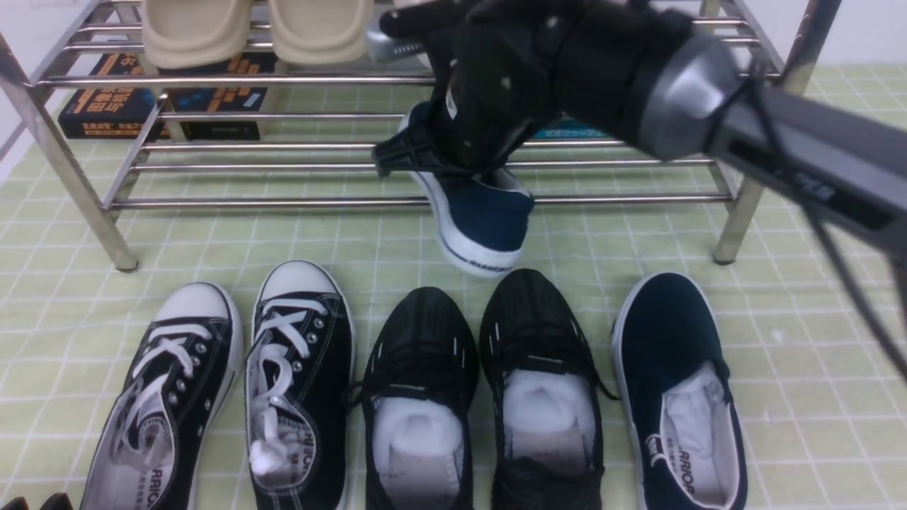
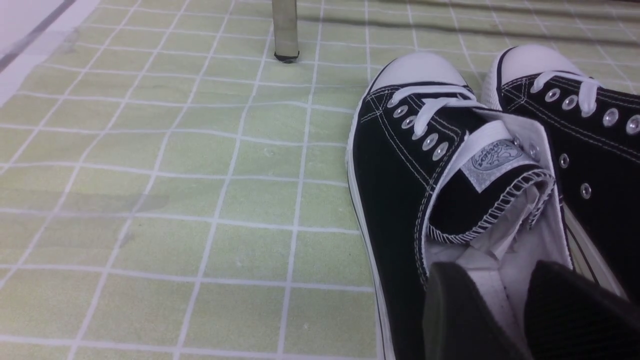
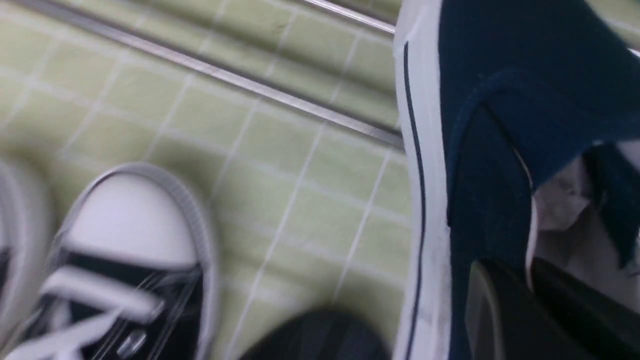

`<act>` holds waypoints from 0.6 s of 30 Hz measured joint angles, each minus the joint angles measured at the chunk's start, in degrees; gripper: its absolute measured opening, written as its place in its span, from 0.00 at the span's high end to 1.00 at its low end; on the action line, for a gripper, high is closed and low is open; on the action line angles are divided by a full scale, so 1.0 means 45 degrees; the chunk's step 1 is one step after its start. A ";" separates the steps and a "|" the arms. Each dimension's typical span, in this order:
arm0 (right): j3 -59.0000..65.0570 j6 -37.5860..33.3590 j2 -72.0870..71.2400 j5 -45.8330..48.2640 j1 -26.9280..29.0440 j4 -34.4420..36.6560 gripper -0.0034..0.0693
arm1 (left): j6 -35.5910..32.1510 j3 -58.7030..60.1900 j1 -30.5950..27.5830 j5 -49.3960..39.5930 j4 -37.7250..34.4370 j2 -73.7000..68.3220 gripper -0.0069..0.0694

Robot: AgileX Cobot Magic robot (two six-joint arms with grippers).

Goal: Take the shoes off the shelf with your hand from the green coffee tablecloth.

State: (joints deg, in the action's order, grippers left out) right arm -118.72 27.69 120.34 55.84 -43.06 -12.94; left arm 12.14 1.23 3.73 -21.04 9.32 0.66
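One navy shoe (image 1: 485, 219) tilts heel-down over the front rail of the shelf (image 1: 283, 202), twelve o'clock of the black trainers (image 1: 542, 333), collar wall pinched in the closed right hand (image 3: 520, 305). Such a thin hold may let it twist free and drop onto those trainers

Right arm reaching across, left gripper waiting low

The right arm (image 1: 786, 134), grey with black cables, comes in from the near right and stretches toward the far middle. Its silver wrist collar (image 1: 680, 99) leads into the black right gripper (image 3: 532, 295), which points down and to the left. Its jaws are clamped on the side wall of a navy-blue slip-on (image 1: 489, 212), one finger (image 3: 495, 315) outside. The left gripper (image 2: 500, 285) sits low at the near left, its two black fingers (image 2: 460, 320) standing apart.
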 joint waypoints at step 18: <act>0.0376 -0.3290 -0.3793 0.3710 -0.0730 0.1977 0.90 | 0.0000 0.0000 0.0000 0.0000 0.0000 0.0011 0.59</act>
State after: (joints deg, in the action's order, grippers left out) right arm -117.03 12.88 103.27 72.53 -46.35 -4.05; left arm 12.14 1.23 3.73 -21.04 9.32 0.71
